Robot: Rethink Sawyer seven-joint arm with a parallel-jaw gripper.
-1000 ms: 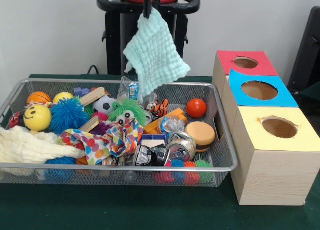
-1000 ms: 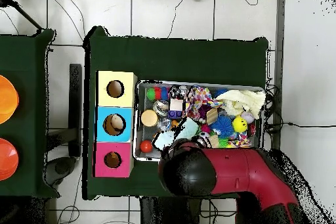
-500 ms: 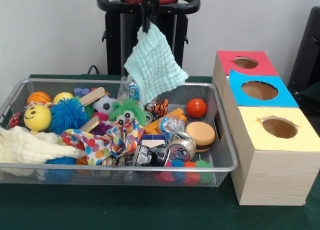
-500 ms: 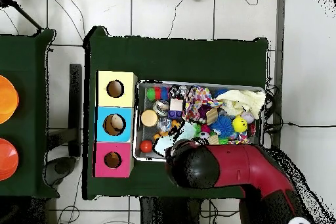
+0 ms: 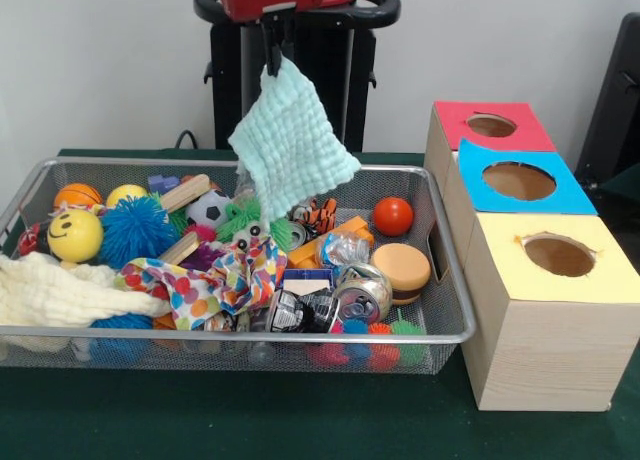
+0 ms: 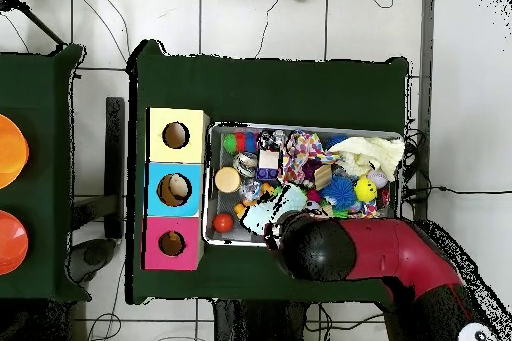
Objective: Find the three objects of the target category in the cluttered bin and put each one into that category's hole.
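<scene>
1. Front view has the gripper (image 5: 275, 42) pinched on one corner of a mint cloth (image 5: 290, 142), which hangs free above the back of the bin (image 5: 250, 335) and clear of the clutter.
2. So my guess is cloths are the target category, and this one is picked but not delivered. It's well apart from the boxes on the side, not over any hole.
3. Two more cloths look left in the bin: a cream cloth (image 5: 60, 292) draped over the end farthest from the boxes, and a dotted cloth (image 5: 215, 280) lying mid-bin among the balls and cans.
4. Overhead shows something pale inside the blue hole (image 6: 174, 189); can't tell what it is. The red hole (image 6: 171, 243) and yellow hole (image 6: 175, 135) just look dark.
5. Overall: early days, one in the air and likely two to dig out, and I can't tell which hole is the cloths' one.
</scene>
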